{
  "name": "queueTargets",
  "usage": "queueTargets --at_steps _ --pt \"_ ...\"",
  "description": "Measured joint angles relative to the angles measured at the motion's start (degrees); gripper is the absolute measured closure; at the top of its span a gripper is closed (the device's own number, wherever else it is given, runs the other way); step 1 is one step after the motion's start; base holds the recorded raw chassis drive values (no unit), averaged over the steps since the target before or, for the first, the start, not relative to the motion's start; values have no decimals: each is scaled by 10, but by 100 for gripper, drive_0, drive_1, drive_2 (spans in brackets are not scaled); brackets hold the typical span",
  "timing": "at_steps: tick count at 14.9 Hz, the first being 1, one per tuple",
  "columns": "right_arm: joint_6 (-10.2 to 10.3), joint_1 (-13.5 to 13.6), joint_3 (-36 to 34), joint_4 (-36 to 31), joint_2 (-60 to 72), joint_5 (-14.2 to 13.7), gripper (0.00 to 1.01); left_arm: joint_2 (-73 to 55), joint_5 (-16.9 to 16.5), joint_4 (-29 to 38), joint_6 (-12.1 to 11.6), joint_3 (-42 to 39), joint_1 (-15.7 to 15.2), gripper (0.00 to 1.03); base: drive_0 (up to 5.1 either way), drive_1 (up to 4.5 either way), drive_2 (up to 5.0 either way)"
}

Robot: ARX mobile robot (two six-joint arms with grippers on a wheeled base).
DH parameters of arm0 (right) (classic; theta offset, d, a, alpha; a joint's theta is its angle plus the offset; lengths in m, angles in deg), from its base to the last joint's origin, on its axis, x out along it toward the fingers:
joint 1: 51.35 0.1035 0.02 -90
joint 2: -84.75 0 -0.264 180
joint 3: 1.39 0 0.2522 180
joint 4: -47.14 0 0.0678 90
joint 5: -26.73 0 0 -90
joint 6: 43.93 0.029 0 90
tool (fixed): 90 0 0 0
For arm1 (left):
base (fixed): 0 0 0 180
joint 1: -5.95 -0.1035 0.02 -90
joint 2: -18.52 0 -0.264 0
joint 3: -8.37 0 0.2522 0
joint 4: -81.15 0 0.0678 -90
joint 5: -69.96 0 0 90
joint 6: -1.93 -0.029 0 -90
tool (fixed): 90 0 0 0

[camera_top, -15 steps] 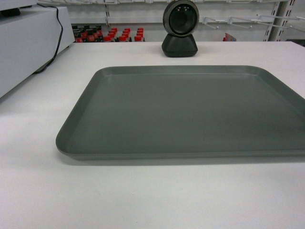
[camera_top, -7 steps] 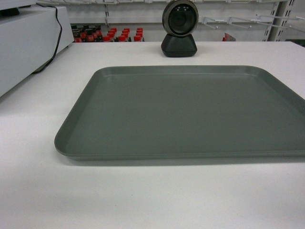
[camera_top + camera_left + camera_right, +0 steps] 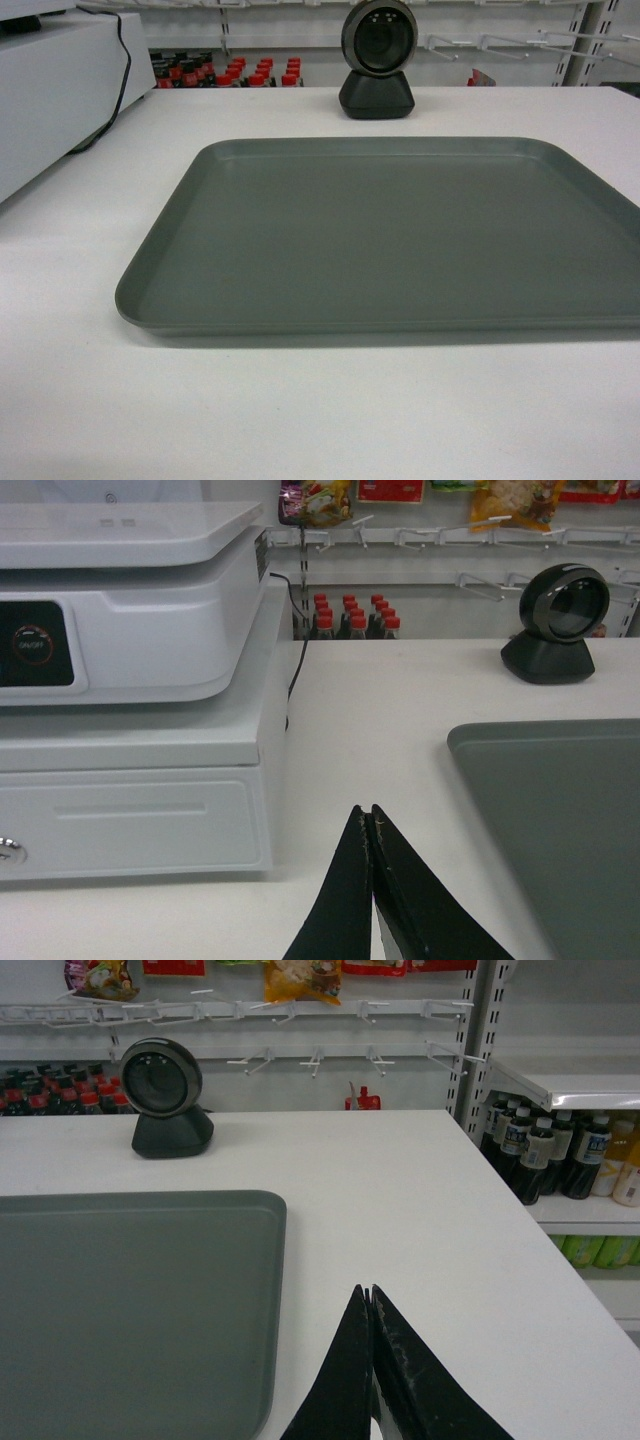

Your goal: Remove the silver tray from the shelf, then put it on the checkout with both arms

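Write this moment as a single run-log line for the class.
silver tray: flat on checkout | left pincer: shut, empty, beside tray | right pincer: shut, empty, beside tray | scanner: behind tray

Table: my white table [image 3: 90, 400] fills the head view, smooth and plain, its far edge just behind the scanner.
Silver tray: the silver tray [image 3: 390, 235] lies flat on the table, centre to right, its right edge cut off by the frame in my head view.
Scanner: a black round-headed scanner [image 3: 377, 60] stands at the far edge, beyond the tray and apart from it.
Till: a white cash register [image 3: 130, 680] sits on the far left, with a black cable [image 3: 122, 70] trailing down to the tabletop.
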Motion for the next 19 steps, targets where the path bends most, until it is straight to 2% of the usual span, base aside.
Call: queueTargets --at_steps 2,3,4,5,9,10,15,16,19 --pt "0 0 -15 -4 -18 0 99 14 -7 0 0 -17 -6 101 0 0 0" --pt "0 0 -32 -5 -41 0 99 36 -42 -3 0 -38 -28 101 0 0 0" --pt "0 0 -57 -1 -67 0 99 65 -61 -8 0 -60 -70 101 0 0 0" --pt "0 0 -92 25 -128 0 99 127 -70 -33 0 -96 -64 101 0 0 0" --pt "0 0 -116 68 -196 0 99 196 -70 -78 0 -119 -64 101 0 0 0" --pt "0 0 -132 53 -210 0 99 210 -70 -63 0 -136 -64 101 0 0 0" --pt "0 0 -133 125 -270 0 99 267 -70 -127 0 -138 -64 101 0 0 0" --pt "0 0 -133 212 -333 0 99 324 -70 -215 0 -137 -64 101 0 0 0" --pt "0 0 -133 216 -358 -1 99 358 -69 -227 -1 -137 -64 101 0 0 0"
